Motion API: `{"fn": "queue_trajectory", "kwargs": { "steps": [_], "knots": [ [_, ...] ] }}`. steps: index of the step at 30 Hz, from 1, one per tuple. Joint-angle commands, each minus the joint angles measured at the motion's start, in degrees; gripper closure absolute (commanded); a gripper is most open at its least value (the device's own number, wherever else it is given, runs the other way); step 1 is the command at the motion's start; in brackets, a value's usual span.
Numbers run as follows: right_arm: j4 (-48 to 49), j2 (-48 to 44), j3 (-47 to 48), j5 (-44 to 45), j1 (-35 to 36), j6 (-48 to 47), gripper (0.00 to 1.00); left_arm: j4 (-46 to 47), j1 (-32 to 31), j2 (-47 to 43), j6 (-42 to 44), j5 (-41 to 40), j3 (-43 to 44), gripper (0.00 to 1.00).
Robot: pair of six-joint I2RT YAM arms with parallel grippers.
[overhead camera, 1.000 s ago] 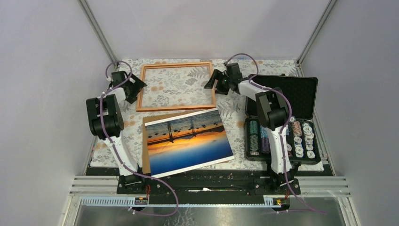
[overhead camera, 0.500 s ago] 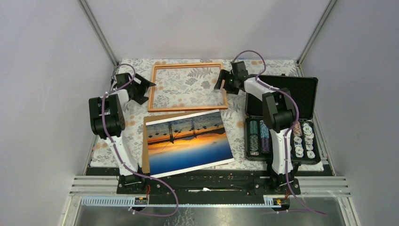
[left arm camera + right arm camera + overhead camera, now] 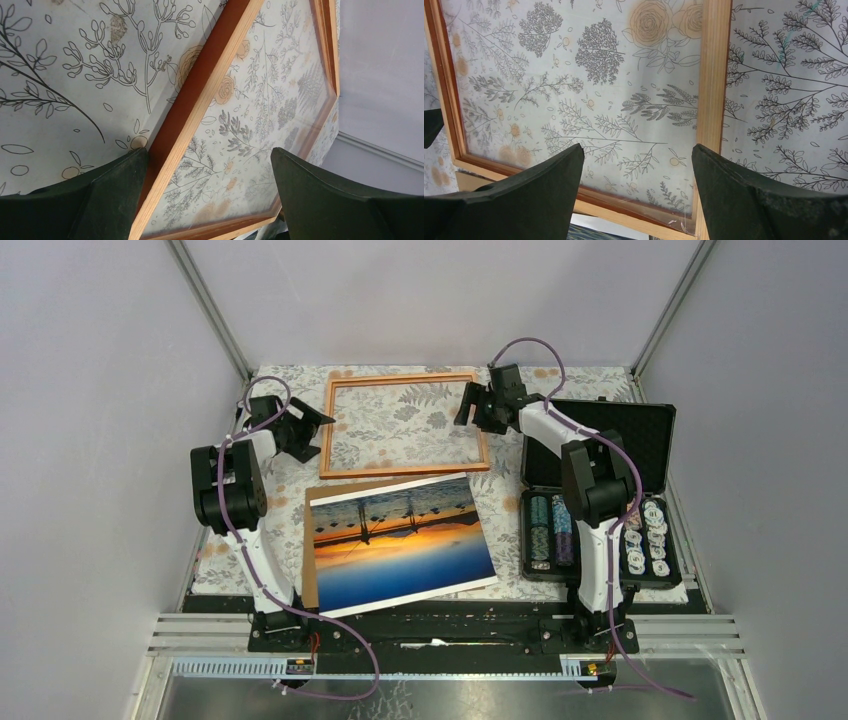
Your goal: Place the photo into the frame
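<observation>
The frame (image 3: 404, 471) lies on the floral cloth (image 3: 500, 490) at the far centre of the table. The photo (image 3: 403, 540) lies picture side up at the near centre, on a brown backing board (image 3: 309, 570), clear of the frame.

The left gripper (image 3: 318, 420) sits at the frame's left rail with its jaws wide apart. In the wrist view the rail passes between the fingers (image 3: 100, 200).

The right gripper (image 3: 468, 405) sits at the frame's right rail, jaws apart and holding nothing.

A black case of chips (image 3: 600, 530) stands open at the right.
</observation>
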Motion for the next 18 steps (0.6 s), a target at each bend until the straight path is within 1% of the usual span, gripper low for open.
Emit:
{"fn": "queue_trajectory", "kwargs": {
  "steps": [1,18],
  "knots": [
    [-1.1,-1.11,1.5,1.7,0.41,-0.73,0.14,-2.39,-0.45,0.12,0.08,0.85,-0.83,0.01],
    [-4.85,4.02,5.85,2.6,0.38,-1.14,0.12,-2.59,0.11,-0.32,0.15,0.9,-0.75,0.01]
  ]
}}
